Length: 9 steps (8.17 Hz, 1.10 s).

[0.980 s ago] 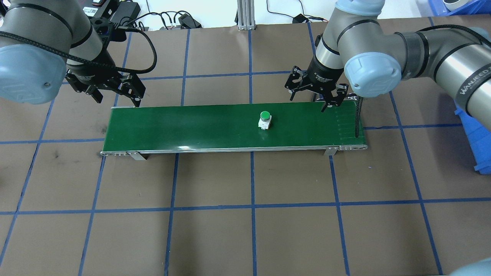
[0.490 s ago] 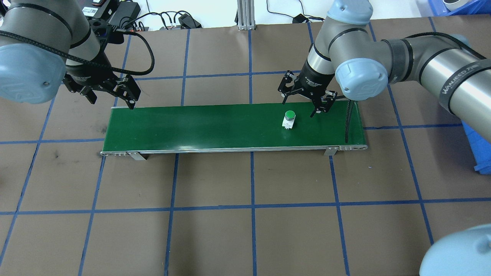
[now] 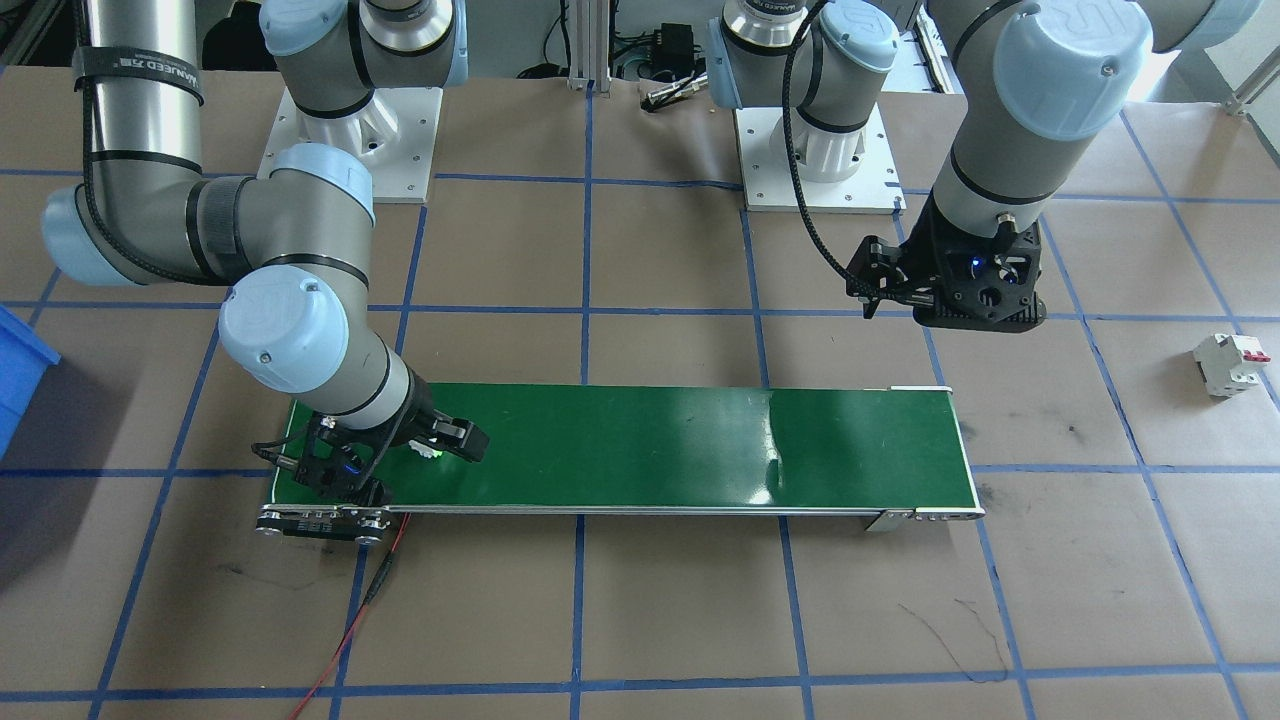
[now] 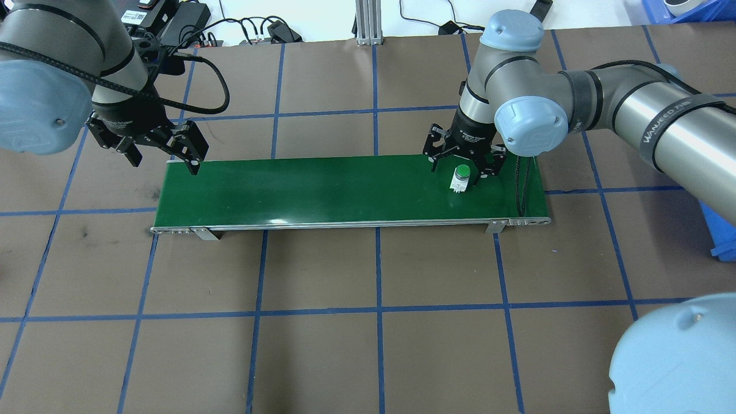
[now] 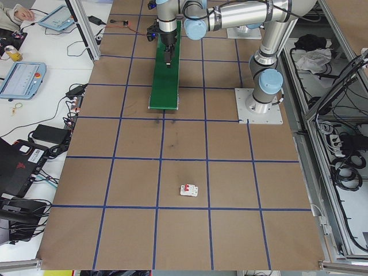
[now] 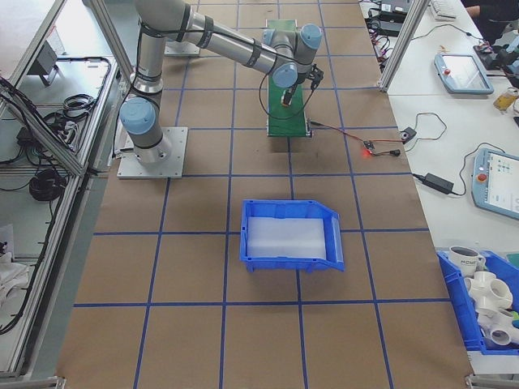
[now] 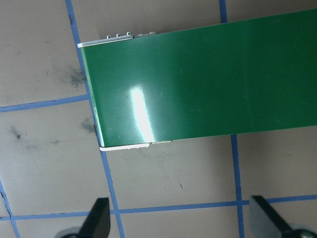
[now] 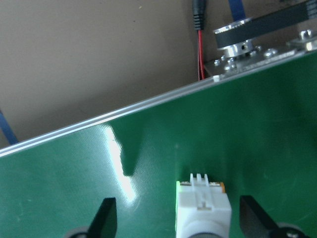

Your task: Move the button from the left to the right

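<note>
The green-capped, white-bodied button has ridden rightward along the belt, now seemingly between the spread-fingered right hand.

We count one small push-button with a round green cap and white body, one long green conveyor belt, one white circuit breaker with a red lever, two blue plastic bins, and two grey robot arms.
</note>
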Tool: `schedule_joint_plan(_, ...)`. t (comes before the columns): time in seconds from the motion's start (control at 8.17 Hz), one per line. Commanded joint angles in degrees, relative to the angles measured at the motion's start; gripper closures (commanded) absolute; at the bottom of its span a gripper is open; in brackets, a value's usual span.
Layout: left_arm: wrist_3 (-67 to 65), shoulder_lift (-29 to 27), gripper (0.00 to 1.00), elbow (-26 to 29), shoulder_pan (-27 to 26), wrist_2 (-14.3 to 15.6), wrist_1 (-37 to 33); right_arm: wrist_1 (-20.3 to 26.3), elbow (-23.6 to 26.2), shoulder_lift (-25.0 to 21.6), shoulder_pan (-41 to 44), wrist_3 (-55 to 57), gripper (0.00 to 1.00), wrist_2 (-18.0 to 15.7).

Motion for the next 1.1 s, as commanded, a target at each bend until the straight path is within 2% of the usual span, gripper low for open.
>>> schedule_joint_plan(0.0, 0.1, 0.0, 0.00, 0.1, 0.2, 0.1, -0.3, 0.3, 0.3, 1.2, -0.2, -13.5, 0.75, -7.9)
schedule_joint_plan(0.12, 0.1, -0.1, 0.00, 0.1, 0.2, 0.6, 0.3, 0.3, -0.2, 0.6, -0.5, -14.0, 1.00, -8.1)
schedule_joint_plan(0.37, 0.1, -0.1, 0.00, 0.0, 0.0, 0.6, 0.4, 3.3, -0.4, -0.4, -2.5, -15.7, 1.00, -8.7)
schedule_joint_plan(0.49, 0.0, -0.4, 0.00, 0.0, -0.2, 0.4, 0.3, 4.7, -1.0, -1.5, -4.7, -20.7, 1.00, -9.5)
schedule_joint_plan(0.73, -0.1, -0.4, 0.00, 0.0, -0.4, 0.0, 0.3, 9.9, -6.8, -1.9, -9.6, -31.0, 1.00, -9.8)
schedule_joint_plan(0.86, -0.1, -0.4, 0.00, 0.0, -0.5, 0.0, 0.3, 10.7, -8.8, -2.3, -11.7, -36.3, 1.00, -10.9)
schedule_joint_plan(0.98, 0.0, 0.1, 0.00, 0.0, -0.5, 0.4, 0.1, 10.7, -9.1, -3.7, -15.3, -42.8, 1.00, -14.0)
